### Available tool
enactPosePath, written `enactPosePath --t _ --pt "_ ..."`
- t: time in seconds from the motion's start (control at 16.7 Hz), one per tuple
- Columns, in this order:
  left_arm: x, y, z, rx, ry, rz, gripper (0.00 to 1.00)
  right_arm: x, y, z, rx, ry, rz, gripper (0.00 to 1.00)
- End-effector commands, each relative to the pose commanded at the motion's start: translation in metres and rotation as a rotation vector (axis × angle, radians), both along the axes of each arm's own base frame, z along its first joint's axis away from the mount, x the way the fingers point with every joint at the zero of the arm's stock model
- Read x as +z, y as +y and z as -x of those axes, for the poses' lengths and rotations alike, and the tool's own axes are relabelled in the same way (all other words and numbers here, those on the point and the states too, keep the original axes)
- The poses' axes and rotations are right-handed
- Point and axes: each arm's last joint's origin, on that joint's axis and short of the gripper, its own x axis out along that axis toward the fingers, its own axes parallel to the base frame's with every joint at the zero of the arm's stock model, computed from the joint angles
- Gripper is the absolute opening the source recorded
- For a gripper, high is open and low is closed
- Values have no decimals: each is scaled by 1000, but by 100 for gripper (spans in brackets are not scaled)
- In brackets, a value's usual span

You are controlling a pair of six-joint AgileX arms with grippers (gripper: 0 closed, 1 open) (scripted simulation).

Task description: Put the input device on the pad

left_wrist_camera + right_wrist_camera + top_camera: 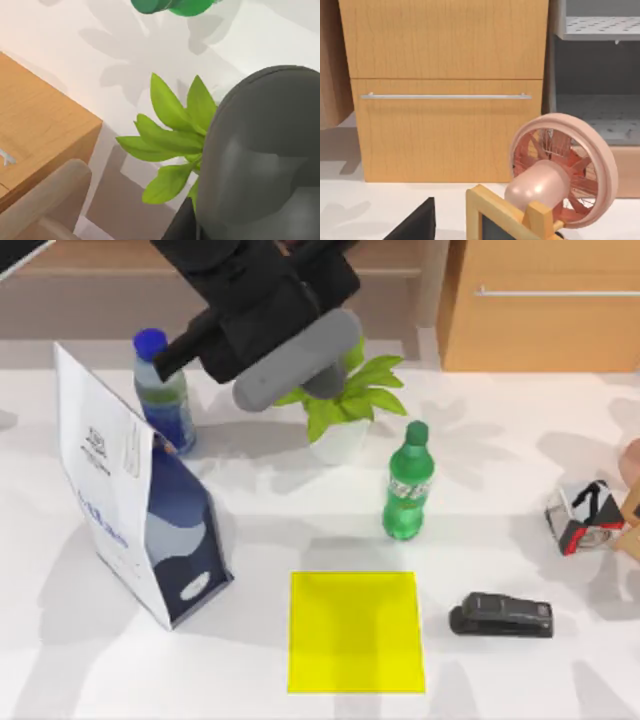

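A: Where is the input device (296, 358) now?

B: Held aloft by the left gripper (262, 328) at the back of the table, above the potted plant (345, 400); the fingers are closed across the grey oblong, which juts out from the black wrist; in the left wrist view it looms large (265, 155) over the green leaves (170, 140).

A: And the pad (355, 631)?

B: Flat and bare near the front edge, well apart from the device; the carry looks only begun.

A: How should the arm do it well?

B: It should probably keep height while coming forward, then lower squarely over the yellow middle, releasing only when the device is close to the sheet; dropped from high, a smooth rounded body may slide off.

A: What stands in the way?

B: The green bottle (406, 494) stands between plant and pad, slightly right of the straight path; tall and easy to tip; the printed carton (140, 502) flanks the left; the black stapler-like object (502, 615) lies just beside the pad's right edge; the blue-capped bottle (164, 390) stands near the carton.

A: The right arm?

B: Parked off at the right; its wrist camera faces a wooden cabinet (447, 90) and a pink fan (560, 170).
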Motion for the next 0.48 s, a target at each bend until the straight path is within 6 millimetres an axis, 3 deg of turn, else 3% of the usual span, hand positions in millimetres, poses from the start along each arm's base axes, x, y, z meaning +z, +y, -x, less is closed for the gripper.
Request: enactPosePath --t 0.24,0.48 --pt "-76 -69 44 -248 125 -226 0 0 0 0 0 0 0 100" --pt "-126 -94 80 -399 151 -428 0 0 0 0 0 0 0 100"
